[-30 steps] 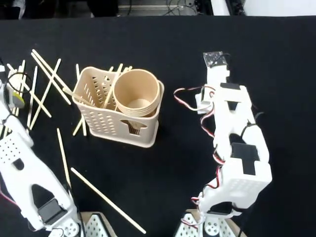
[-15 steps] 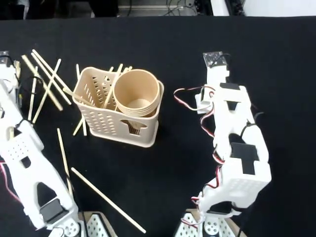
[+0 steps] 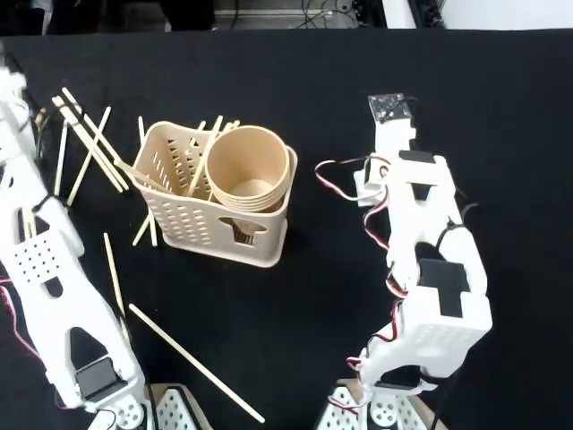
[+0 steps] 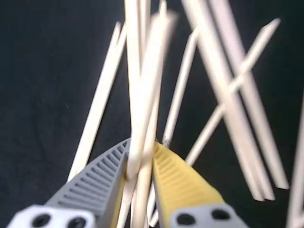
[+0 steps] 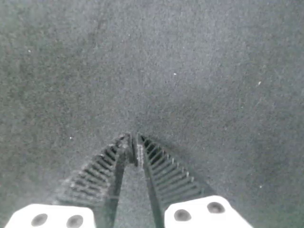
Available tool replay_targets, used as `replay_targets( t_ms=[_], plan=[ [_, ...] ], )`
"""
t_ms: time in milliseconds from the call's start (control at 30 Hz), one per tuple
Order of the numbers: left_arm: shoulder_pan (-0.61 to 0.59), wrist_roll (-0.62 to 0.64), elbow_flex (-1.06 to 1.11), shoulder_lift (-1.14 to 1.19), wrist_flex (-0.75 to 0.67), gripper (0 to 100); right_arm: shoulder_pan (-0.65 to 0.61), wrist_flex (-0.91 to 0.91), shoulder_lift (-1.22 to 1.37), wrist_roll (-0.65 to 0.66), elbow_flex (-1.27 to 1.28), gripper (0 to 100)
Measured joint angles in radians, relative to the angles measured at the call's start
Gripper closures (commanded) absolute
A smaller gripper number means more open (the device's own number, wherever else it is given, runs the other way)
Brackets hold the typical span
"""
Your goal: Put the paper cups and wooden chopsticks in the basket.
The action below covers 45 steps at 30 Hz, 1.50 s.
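My left gripper [image 4: 141, 148] is shut on a couple of wooden chopsticks [image 4: 144, 90], held above several loose chopsticks [image 4: 223, 95] on the black cloth. Its arm [image 3: 40, 269] runs along the table's left edge. The white perforated basket [image 3: 201, 219] stands left of centre and holds stacked paper cups [image 3: 249, 168] and a few chopsticks [image 3: 204, 152]. My right gripper [image 5: 131, 145] is shut on nothing just over bare cloth, at the tip of the right arm [image 3: 390, 109], well right of the basket.
Loose chopsticks lie fanned out left of the basket [image 3: 89, 139]; one lies beside the left arm [image 3: 113, 273] and a long one near the front edge [image 3: 192, 363]. Red and white cables [image 3: 345, 184] loop off the right arm.
The left arm has swung toward the far left corner. Its gripper has come off the chopstick pile, and some sticks there have shifted. The right arm has not moved.
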Motion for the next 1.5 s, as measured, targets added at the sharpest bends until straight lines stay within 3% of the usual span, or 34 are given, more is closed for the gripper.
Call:
replay_targets(
  t_ms=[333,533,700,1000,1200,1500],
  plan=[
    [0.181,-0.054,0.450,-0.493,0.000,97,0.000,0.000,0.000,0.000,0.000,98.6],
    [0.295,-0.055,0.500,-0.717,-0.003,97,0.000,0.000,0.000,0.000,0.000,98.6],
    [0.381,-0.008,0.502,-0.746,-0.129,97,0.000,0.000,0.000,0.000,0.000,98.6],
    [0.540,0.222,0.315,-0.766,-0.210,97,0.000,-0.003,0.000,0.000,0.000,98.6],
    [0.615,0.316,0.037,-0.767,-0.072,97,0.000,-0.003,0.000,0.000,0.000,98.6],
    [0.614,0.427,-0.009,-0.784,-0.021,97,0.000,-0.003,0.000,0.000,0.000,98.6]
  ],
)
